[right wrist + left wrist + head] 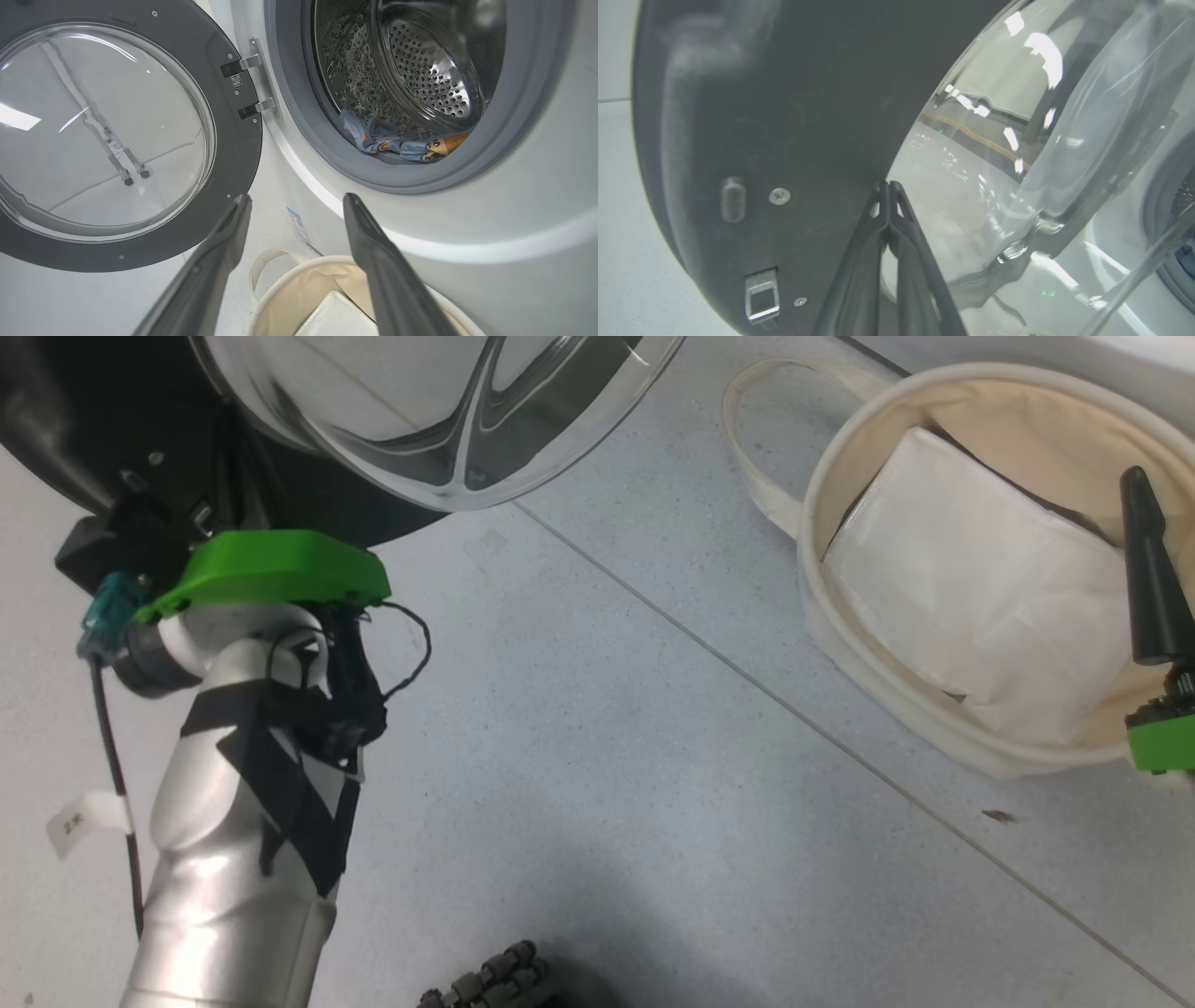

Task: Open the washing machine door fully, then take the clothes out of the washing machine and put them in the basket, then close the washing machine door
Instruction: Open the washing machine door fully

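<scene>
Gaping washing machine door, clothes inside.

Pale blue-grey speckled tiled floor, thin diagonal grout line, small brown scrap, even light

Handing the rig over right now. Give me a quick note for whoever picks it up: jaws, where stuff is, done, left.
Left gripper: jaws shut, empty, tips at the inner face of the washing machine door, where rim meets glass.
Right gripper: jaws open, empty, over the basket, pointing toward the drum.
Things: clothes in the washing machine, at the drum's front lip. Basket holds a white folded sheet.
Done: door swung wide.
Left: clothes to basket, close door.
</scene>
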